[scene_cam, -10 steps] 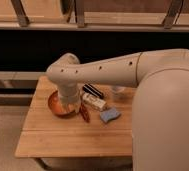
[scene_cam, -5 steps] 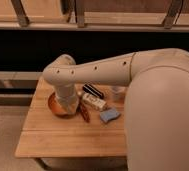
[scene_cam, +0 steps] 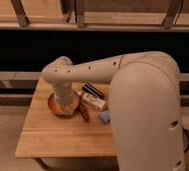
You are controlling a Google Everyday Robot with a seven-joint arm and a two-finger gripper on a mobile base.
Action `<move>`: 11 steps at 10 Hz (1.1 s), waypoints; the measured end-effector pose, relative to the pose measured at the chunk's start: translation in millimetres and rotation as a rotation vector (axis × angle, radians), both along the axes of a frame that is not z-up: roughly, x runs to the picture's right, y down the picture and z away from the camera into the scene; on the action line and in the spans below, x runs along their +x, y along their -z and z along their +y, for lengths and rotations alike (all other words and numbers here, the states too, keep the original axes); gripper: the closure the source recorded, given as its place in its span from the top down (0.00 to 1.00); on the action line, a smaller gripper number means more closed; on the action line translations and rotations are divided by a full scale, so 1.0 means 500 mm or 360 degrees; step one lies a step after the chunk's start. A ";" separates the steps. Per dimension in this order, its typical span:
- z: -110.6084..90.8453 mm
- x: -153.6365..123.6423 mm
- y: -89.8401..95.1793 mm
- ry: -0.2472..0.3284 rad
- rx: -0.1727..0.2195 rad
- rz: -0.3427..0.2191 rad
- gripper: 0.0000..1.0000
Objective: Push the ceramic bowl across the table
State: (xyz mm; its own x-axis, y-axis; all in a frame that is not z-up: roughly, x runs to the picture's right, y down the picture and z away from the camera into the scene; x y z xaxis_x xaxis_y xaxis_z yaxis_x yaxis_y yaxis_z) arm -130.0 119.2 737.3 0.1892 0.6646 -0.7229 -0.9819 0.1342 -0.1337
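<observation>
The orange-brown ceramic bowl point(scene_cam: 57, 106) sits on the light wooden table point(scene_cam: 63, 135) at its middle left. My white arm reaches from the right across the table and bends down over the bowl. My gripper point(scene_cam: 66, 106) hangs at the end of the wrist, over the bowl's middle, covering part of it.
A red slim object point(scene_cam: 83, 112) lies just right of the bowl. A white box point(scene_cam: 95, 102) and a dark object point(scene_cam: 92, 90) lie behind it. A blue sponge point(scene_cam: 105, 117) sits by my arm. A dark wall and rails run behind the table.
My arm's elbow and wrist have shifted slightly left over the bowl. The bowl stays at about the same spot on the table.
</observation>
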 end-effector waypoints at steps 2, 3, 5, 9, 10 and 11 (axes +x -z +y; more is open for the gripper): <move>0.000 0.002 0.000 -0.0002 -0.0001 0.0002 0.00; -0.001 0.000 0.001 -0.0002 0.0000 -0.0001 0.00; -0.003 0.001 0.011 0.0013 -0.0021 -0.0007 0.00; 0.077 -0.053 -0.019 0.0098 -0.0324 -0.0102 0.00; 0.087 -0.063 -0.035 0.0115 -0.0386 -0.0111 0.00; 0.095 -0.069 -0.047 0.0133 -0.0431 -0.0115 0.00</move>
State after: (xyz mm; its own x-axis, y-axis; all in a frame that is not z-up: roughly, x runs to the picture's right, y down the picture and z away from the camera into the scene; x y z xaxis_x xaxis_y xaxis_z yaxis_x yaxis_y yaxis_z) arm -164.3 166.7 760.8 0.2927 0.4293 -0.8544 -0.9555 0.1642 -0.2449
